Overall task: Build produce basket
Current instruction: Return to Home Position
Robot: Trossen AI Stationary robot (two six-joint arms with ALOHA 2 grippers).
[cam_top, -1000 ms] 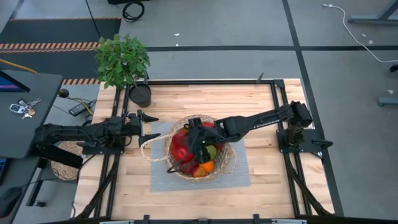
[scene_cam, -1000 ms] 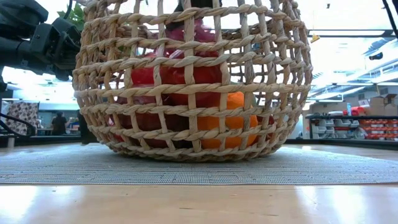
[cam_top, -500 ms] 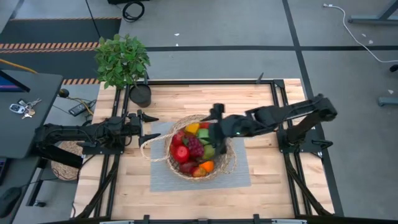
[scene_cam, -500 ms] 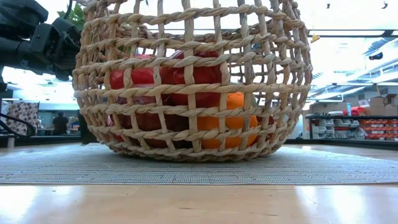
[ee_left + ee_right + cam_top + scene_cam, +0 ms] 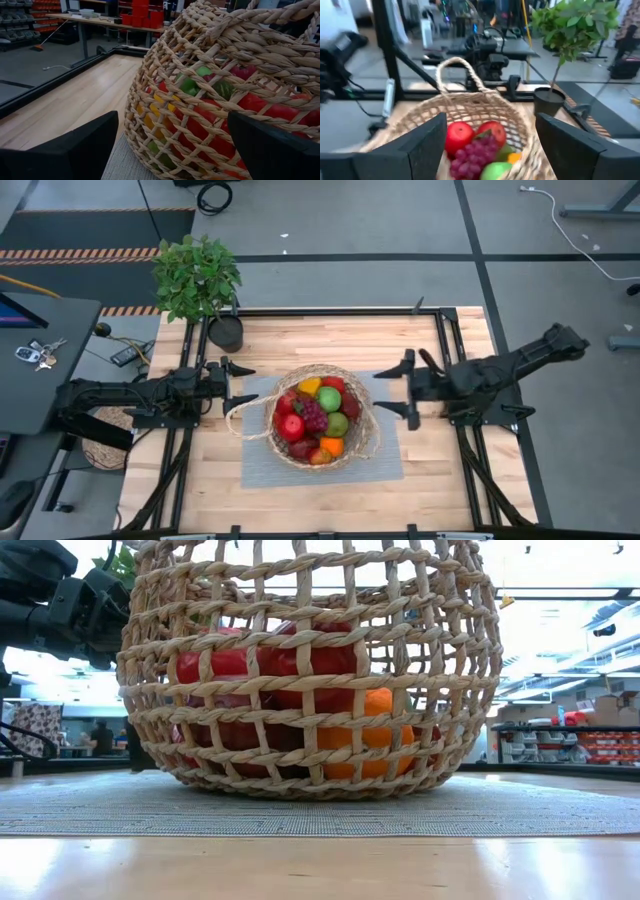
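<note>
Plant: a leafy potted plant (image 5: 197, 275) is standing in the upper left of the high view, at the corner of the wooden table (image 5: 330, 345).
Left gripper: the left gripper (image 5: 243, 385) is hovering left of centre in the high view, just beside the basket's handle side. Its jaws are standing wide apart with nothing between them. In the left wrist view its dark fingers (image 5: 75, 150) are framing the woven wall close ahead.
Mat: a grey mat (image 5: 260, 465) is lying at the middle of the table, under the basket.
Basket: the basket (image 5: 372, 428) is sitting upright on the mat at the centre of the high view, and it is filling most of the low view (image 5: 300, 670).
Produce: the produce (image 5: 312, 420) is lying piled inside the basket. A purple grape bunch (image 5: 315, 416) is resting on top among red, green, yellow and orange pieces.
Right gripper: the right gripper (image 5: 385, 390) is hanging right of centre in the high view, near the basket's rim but apart from it. Its jaws are spread open and empty.
</note>
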